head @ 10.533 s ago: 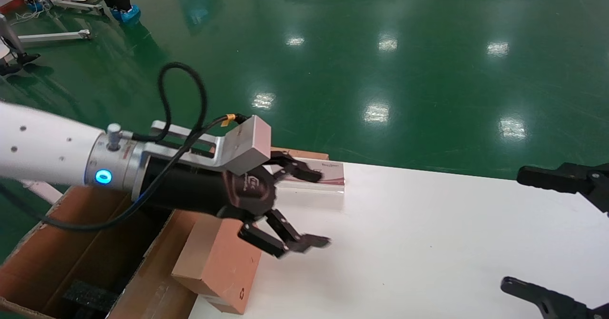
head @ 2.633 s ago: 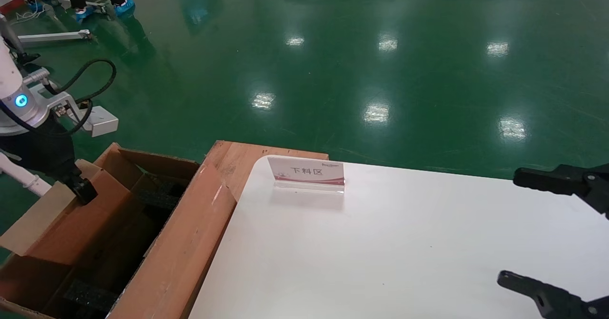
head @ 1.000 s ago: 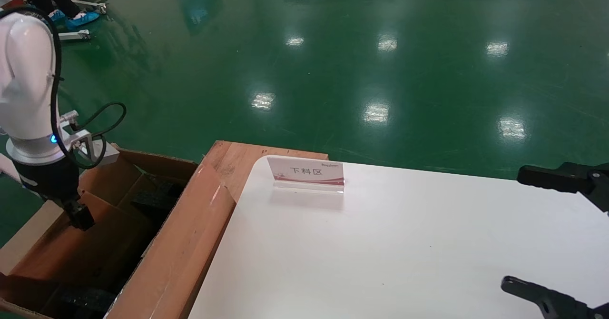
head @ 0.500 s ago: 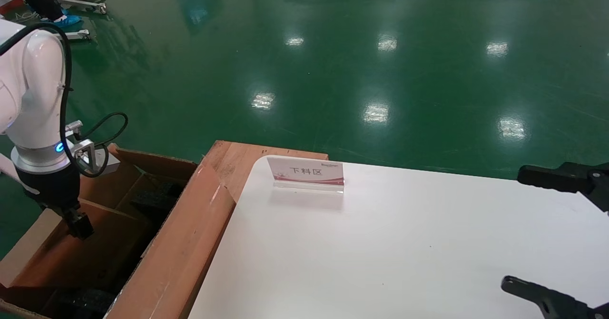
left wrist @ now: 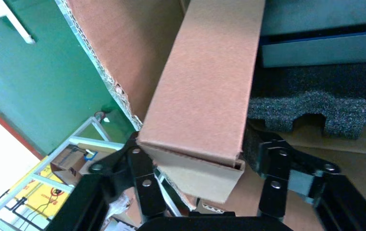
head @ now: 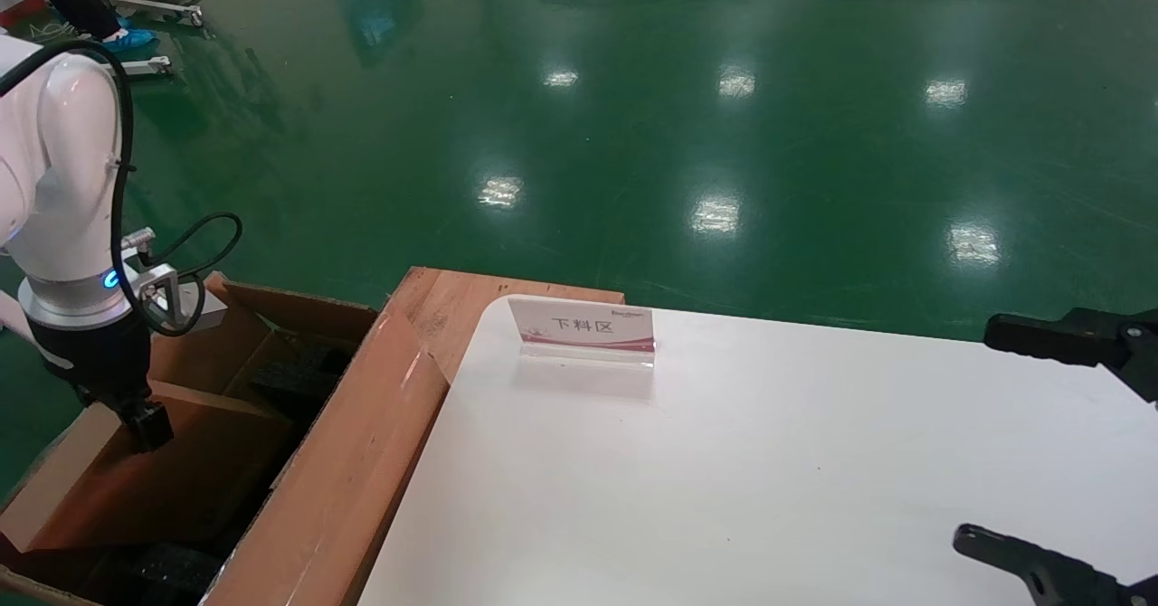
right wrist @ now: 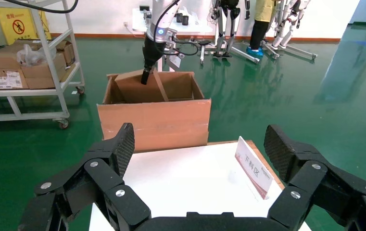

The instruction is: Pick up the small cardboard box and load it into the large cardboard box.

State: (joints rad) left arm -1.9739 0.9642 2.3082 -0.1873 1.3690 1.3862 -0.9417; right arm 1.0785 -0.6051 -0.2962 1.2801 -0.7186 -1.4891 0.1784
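Note:
The small cardboard box (head: 204, 461) slants down into the large cardboard box (head: 353, 479), its upper end at my left gripper (head: 147, 427). In the left wrist view the small cardboard box (left wrist: 209, 86) runs between the jaws of the left gripper (left wrist: 200, 144), which is opening at its near end. One side of the box is against a finger (left wrist: 145, 166), and the other finger's dark pad sits at the opposite side. Black foam (left wrist: 315, 106) lies beneath it. My right gripper (head: 1022, 443) hangs open over the table's right side, holding nothing.
A white table (head: 724, 479) carries a small sign (head: 583, 326) near its far left corner. The large box's long flap leans against the table's left edge. Behind the large cardboard box (right wrist: 157, 125) stands a metal shelf cart (right wrist: 27, 62), with people and robot stands farther back.
Ten seconds ago the small box leaned at the table's left edge under my open left gripper. Over the last second the left arm has sunk slightly, tilting the box deeper. The right arm has not moved.

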